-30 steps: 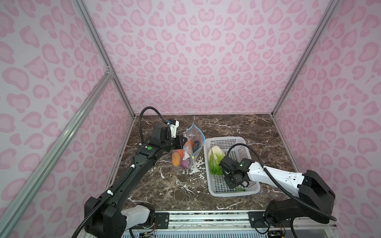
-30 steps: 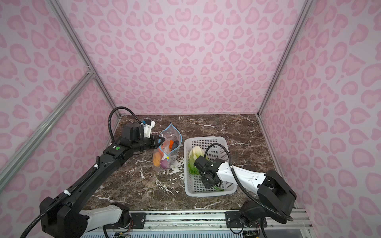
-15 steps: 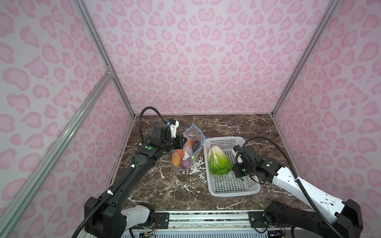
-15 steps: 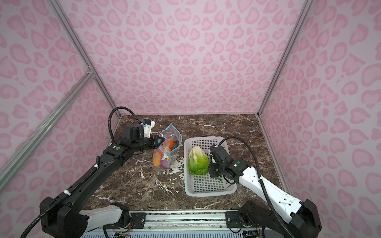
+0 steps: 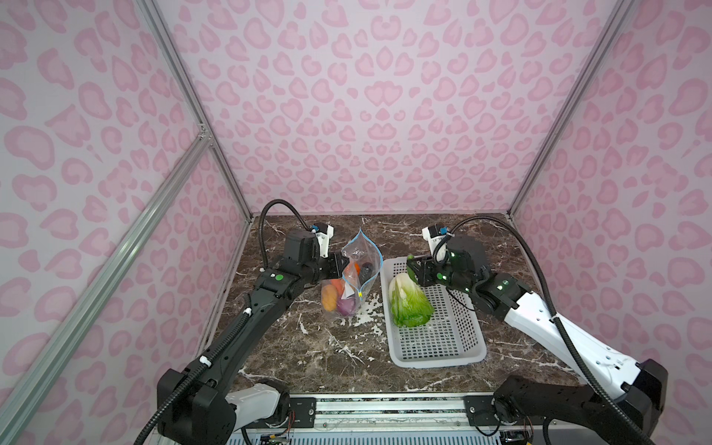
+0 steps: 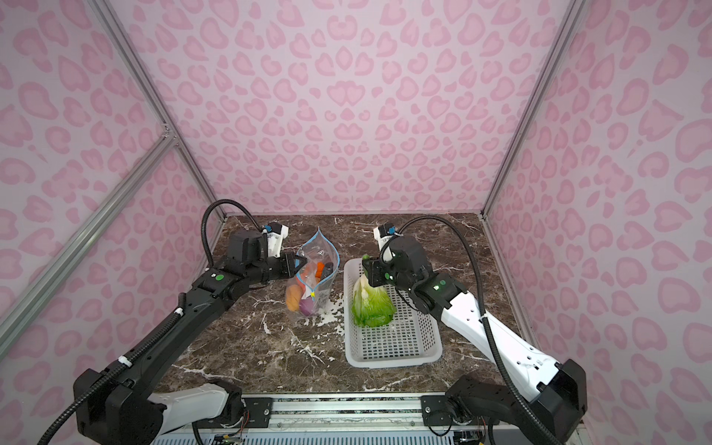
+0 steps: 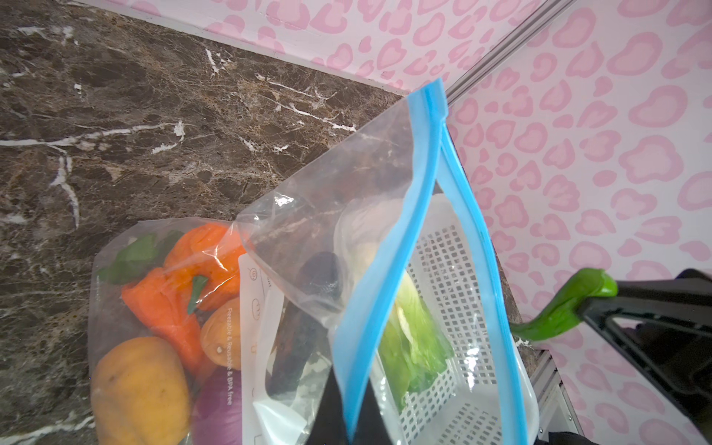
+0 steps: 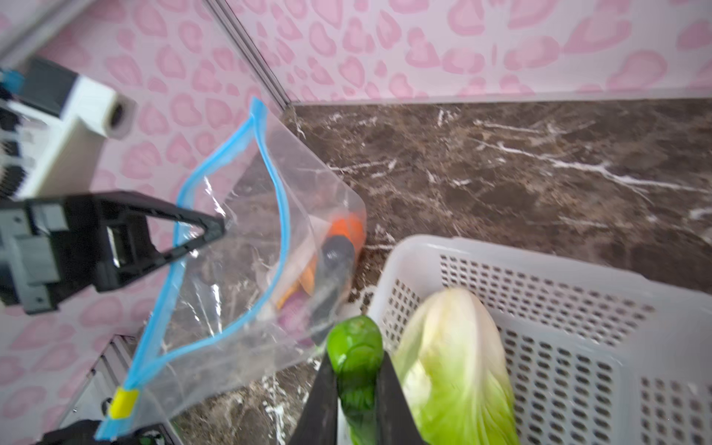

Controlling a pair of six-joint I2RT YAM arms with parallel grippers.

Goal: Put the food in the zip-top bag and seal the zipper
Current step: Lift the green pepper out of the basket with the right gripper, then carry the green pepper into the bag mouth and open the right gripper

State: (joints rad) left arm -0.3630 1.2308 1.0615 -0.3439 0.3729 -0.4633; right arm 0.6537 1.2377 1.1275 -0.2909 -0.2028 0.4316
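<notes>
**Green piece held beside open bag**

Right claw [image 5: 413, 268] clamped on green piece [image 8: 354, 346], over the basket [image 5: 439, 358] corner nearest the bag, just beside bag mouth, not in it. Left claw [image 5: 341, 266] pinched on rim of zip-top bag [image 5: 362, 250], bag upright on table [image 5: 308, 354], zipper [image 8: 284, 215] unsealed. Cabbage [image 5: 408, 304] in basket, just below right claw

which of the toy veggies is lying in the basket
The white-green cabbage: it alone lies in the white basket. The green piece is pinched in the right gripper; the others sit inside the zip-top bag.
</notes>
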